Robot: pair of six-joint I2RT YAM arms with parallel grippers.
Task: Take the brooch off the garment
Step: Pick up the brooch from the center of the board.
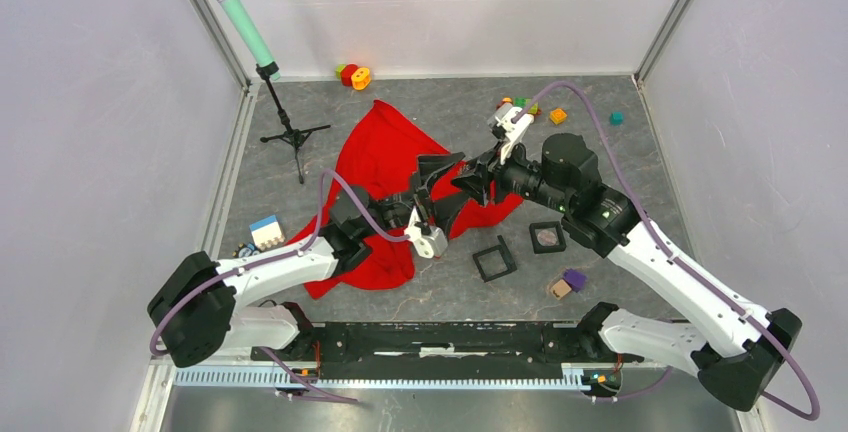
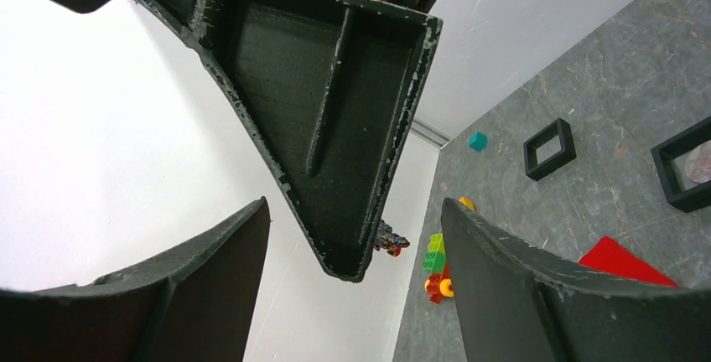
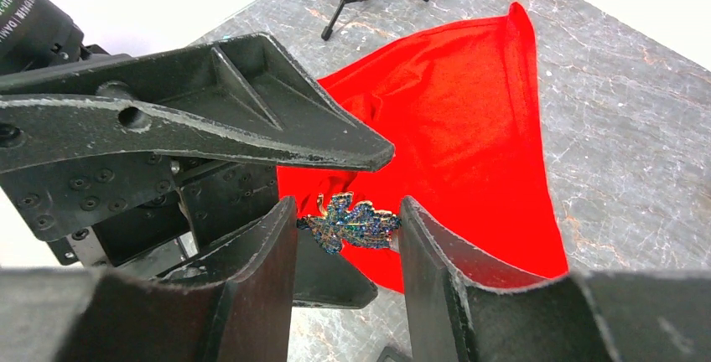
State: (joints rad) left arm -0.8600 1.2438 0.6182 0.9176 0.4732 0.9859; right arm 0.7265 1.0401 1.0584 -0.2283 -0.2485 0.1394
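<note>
The brooch (image 3: 352, 224), a small blue-green sparkling leaf shape with a gold edge, sits pinched between the two fingers of my right gripper (image 3: 348, 211), which is shut on it. Behind it spreads the red garment (image 3: 469, 127), lying on the grey table (image 1: 390, 167). Whether the pin is still in the cloth I cannot tell. My left gripper (image 2: 356, 207) is open, its fingers wide on either side of one right finger. The brooch (image 2: 391, 239) peeks out beside that finger. In the top view both grippers meet over the garment, left (image 1: 437, 174) and right (image 1: 473, 180).
Two black square trays (image 1: 495, 259) (image 1: 547, 237) lie right of the garment. A tripod (image 1: 290, 132) carrying a green tube stands at the back left. Toy bricks sit at the back (image 1: 355, 75) (image 1: 558, 115), front right (image 1: 566, 282) and left (image 1: 266, 232). White walls surround the table.
</note>
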